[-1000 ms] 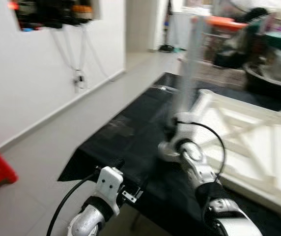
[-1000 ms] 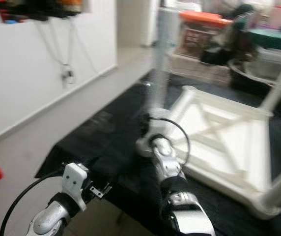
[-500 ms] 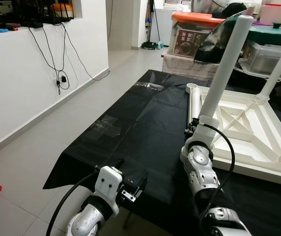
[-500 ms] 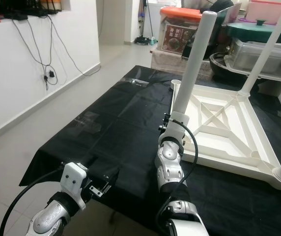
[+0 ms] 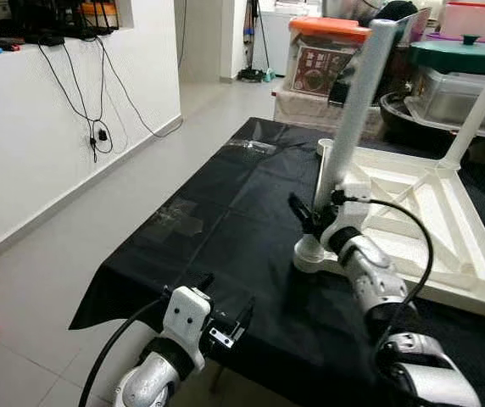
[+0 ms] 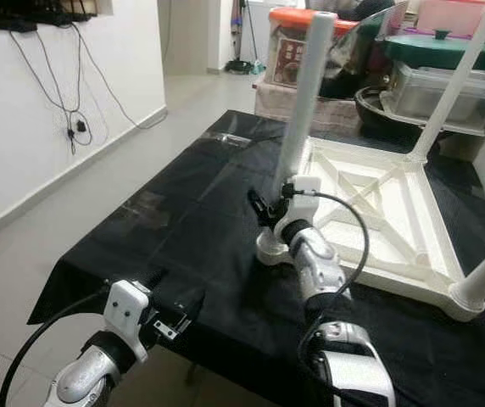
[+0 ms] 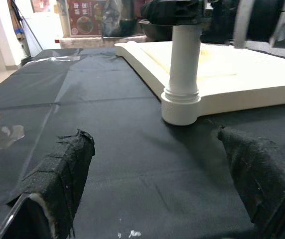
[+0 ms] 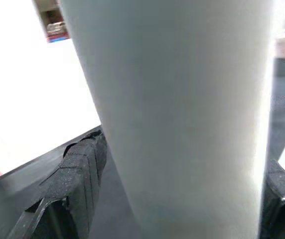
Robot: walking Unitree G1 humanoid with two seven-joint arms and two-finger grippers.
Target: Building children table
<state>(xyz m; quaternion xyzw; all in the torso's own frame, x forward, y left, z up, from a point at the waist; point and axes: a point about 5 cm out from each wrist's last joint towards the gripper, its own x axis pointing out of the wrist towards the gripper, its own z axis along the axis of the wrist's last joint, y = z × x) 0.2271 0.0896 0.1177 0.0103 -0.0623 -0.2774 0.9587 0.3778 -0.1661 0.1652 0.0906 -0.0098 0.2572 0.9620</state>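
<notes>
1. The left gripper (image 5: 225, 326) hangs nearest, at the near edge of the black plastic-covered desk (image 5: 217, 229), its jaws spread wide and holding nothing; in the left wrist view its two cloth-wrapped fingers (image 7: 58, 174) stand well apart above bare black sheet.
2. Further in, the right gripper (image 5: 314, 216) stands open around the long white round plastic table leg (image 5: 357, 110) low on its shaft; in the right wrist view the jaws sit on either side of the pale tube, not closed on it.
3. That leg stands nearly upright, slightly tilted, its ribbed foot collar (image 7: 181, 102) at the near corner of the upturned white plastic children's table top (image 5: 429, 220), which lies flat on the desk.
4. Left of the table top the black sheet lies open out to the desk's left edge, with pale tiled floor (image 5: 73, 229) beyond.
5. Farthest back, another white leg (image 5: 480, 106) rises from the table top's far corner, before stacked storage bins (image 5: 327, 51).
</notes>
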